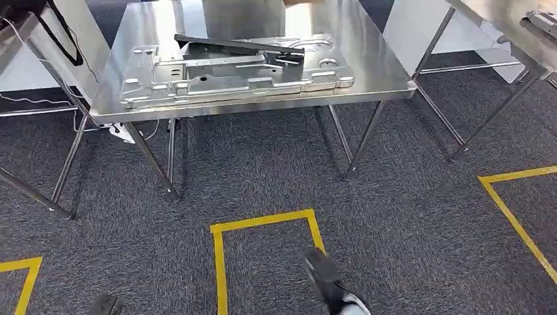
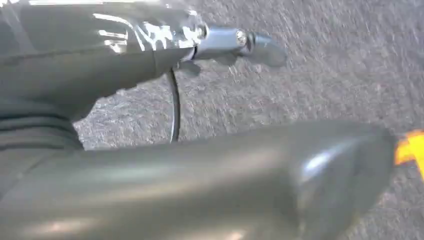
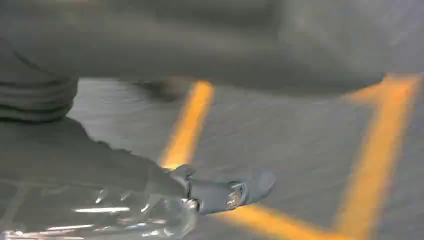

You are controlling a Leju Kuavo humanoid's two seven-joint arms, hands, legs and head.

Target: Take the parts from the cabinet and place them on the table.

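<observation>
Currently lying on the steel table (image 1: 387,72): one stamped metal panel (image 1: 230,75), with a dark bar (image 1: 236,44) resting across it. Right hand (image 1: 325,275) is hanging low over carpet (image 1: 263,164), holding nothing; left hand (image 2: 150,170) likewise, fingers apart.

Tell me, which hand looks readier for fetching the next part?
Right, but barely: both hang empty above the carpet, short of the table, and the right hand sits farther forward than the left hand. A guess only.
</observation>
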